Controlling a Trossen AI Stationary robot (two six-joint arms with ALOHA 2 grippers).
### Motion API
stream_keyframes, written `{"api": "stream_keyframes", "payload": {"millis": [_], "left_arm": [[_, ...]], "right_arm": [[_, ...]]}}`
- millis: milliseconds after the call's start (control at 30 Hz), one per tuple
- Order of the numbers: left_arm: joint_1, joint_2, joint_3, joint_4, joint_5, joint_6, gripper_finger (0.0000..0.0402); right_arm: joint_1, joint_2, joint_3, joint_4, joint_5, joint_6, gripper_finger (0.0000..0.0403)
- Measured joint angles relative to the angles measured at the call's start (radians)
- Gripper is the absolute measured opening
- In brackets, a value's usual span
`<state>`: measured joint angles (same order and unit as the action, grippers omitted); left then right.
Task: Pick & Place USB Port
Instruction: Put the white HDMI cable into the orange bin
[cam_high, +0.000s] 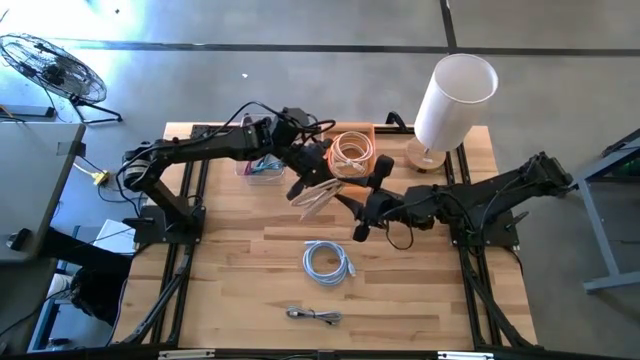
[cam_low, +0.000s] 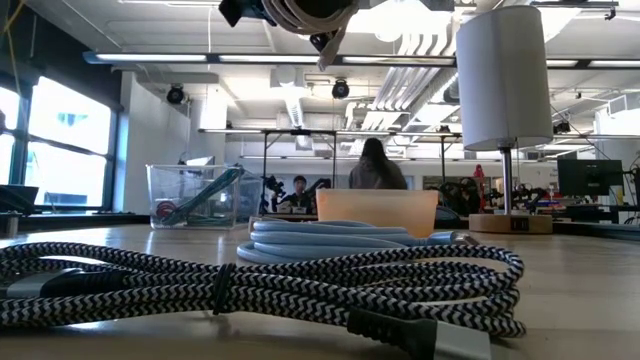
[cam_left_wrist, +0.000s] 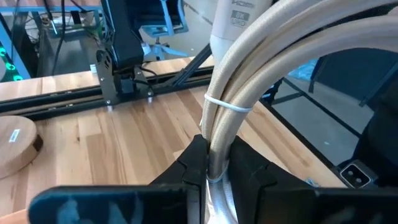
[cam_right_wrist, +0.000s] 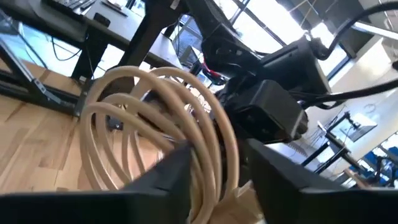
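The left end effector (cam_left_wrist: 214, 163) was clamped on a bundle of beige cable (cam_left_wrist: 249, 81), its two dark fingers (cam_left_wrist: 193, 163) pressed against the strands just under a thin white tie (cam_left_wrist: 227, 104). Below lay the light wooden desk (cam_left_wrist: 124, 130), with a black bracket (cam_left_wrist: 121, 81) and a round wooden base (cam_left_wrist: 15, 143) at one edge.

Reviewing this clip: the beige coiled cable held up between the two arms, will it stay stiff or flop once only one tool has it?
Probably semi-floppy: the beige cable coil keeps round loops, bound by a tie. Likely light, since the left tool pinches it aloft. It may sag or swing.
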<state>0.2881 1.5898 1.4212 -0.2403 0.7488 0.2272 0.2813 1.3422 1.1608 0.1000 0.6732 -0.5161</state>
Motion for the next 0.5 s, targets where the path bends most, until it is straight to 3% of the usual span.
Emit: {"api": "stream_keyframes", "payload": {"millis": [167,500], "left_arm": [[0.0,-0.001,0.0,0.004,0.006,0.001,0.0035],[0.0,0.002,0.0,-0.015,-0.015,0.0,0.005]], "right_arm": [[-0.011,0.0,0.001,-0.03,0.0,0.02,0.0021],[-0.033,-0.001,0.001,-0.08,0.013,0.109,0.0007]]}}
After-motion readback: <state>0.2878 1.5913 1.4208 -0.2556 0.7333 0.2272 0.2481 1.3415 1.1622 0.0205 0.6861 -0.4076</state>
